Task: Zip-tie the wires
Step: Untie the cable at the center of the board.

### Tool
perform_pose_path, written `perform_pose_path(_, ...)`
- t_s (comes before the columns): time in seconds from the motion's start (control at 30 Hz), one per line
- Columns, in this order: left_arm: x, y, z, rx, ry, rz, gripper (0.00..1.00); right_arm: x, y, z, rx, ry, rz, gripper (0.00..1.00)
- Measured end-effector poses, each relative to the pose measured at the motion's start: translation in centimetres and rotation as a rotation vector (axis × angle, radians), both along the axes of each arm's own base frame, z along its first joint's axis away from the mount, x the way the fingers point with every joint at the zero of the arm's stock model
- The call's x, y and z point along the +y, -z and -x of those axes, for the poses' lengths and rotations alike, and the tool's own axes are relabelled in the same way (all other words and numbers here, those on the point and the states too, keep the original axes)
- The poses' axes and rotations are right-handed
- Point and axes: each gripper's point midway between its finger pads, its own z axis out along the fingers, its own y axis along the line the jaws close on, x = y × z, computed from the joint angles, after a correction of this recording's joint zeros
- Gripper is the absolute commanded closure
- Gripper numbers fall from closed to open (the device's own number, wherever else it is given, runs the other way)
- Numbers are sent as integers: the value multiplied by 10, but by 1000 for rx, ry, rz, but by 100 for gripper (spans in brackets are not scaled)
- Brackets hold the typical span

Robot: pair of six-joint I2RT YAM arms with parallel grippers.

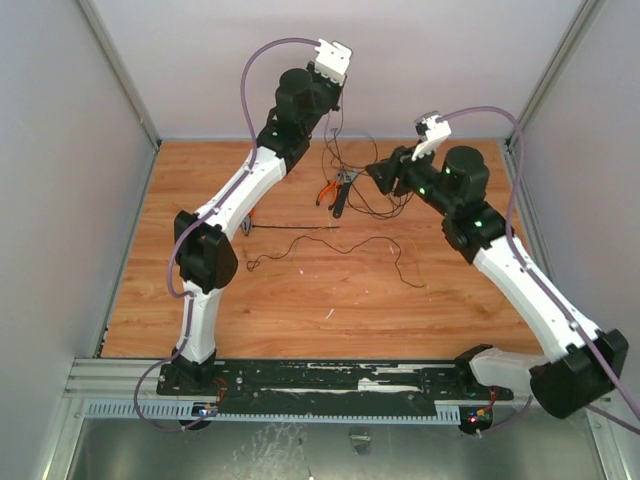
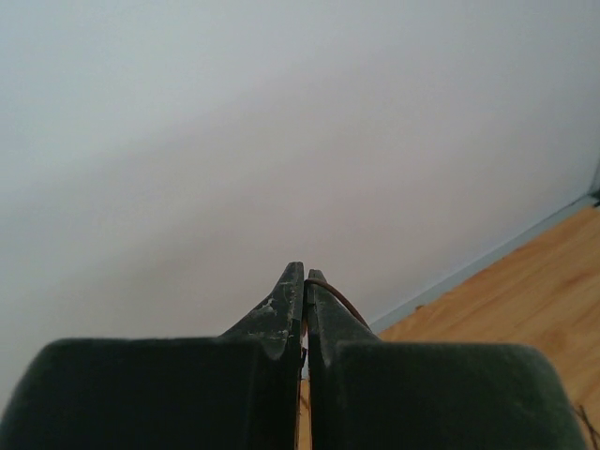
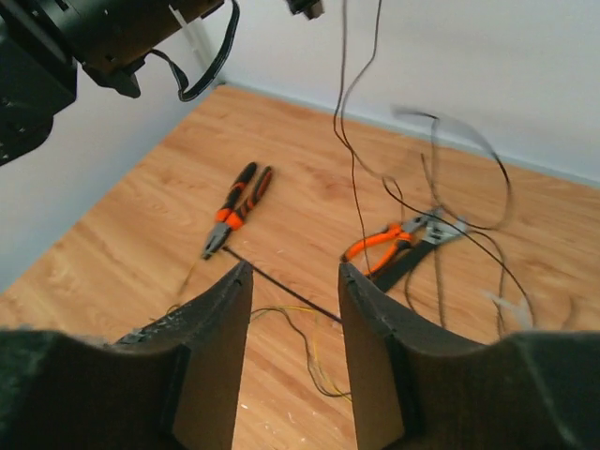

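Two arms over a wood-grain counter (image 1: 200,320), seen from above. Left tool (image 1: 332,102) high at 12 o'clock, pressed together on long, thin black looping wires (image 1: 360,205) that hang down to the counter at 1 o'clock. Right tool (image 1: 378,172) at 2 o'clock, spread, just beside the hanging wires. Orange-handled pliers (image 1: 328,190) by the tangle. Straight, stiff black plastic zip tie (image 1: 295,227) flat near centre, toward 10 o'clock, apart from both tools.

Left wrist: left tool (image 2: 305,274) closed tight, a strand of the wires (image 2: 342,298) pinched at the tips, pale wall behind.

Right wrist: right tool (image 3: 293,272) spread, zip tie (image 3: 291,290) visible on the counter through the gap. Red-and-black pliers (image 3: 236,208) at 11 o'clock, touching or just beside the strip's far end. Wires (image 3: 352,141) dangling at 1 o'clock, over the orange-handled pliers (image 3: 380,246).
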Motion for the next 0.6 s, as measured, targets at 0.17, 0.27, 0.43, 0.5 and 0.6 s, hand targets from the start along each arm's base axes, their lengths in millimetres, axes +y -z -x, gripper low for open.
perform_pose_path(0.17, 5, -1, 10, 16, -38, -84, 100, 34, 9, -17, 25, -177, -32, 38)
perform_pose_path(0.27, 4, -1, 15, 23, -42, -107, 100, 48, 4, -27, 6, -235, -41, 37)
perform_pose_path(0.43, 5, -8, 23, 29, -40, -111, 100, 63, -9, -43, -51, -288, -65, 37)
perform_pose_path(0.5, 7, -13, 27, 25, -40, -108, 100, 67, -10, -50, -64, -301, -78, 37)
perform_pose_path(0.6, 8, -19, 33, 19, -38, -103, 100, 71, -3, -61, -60, -299, -81, 37)
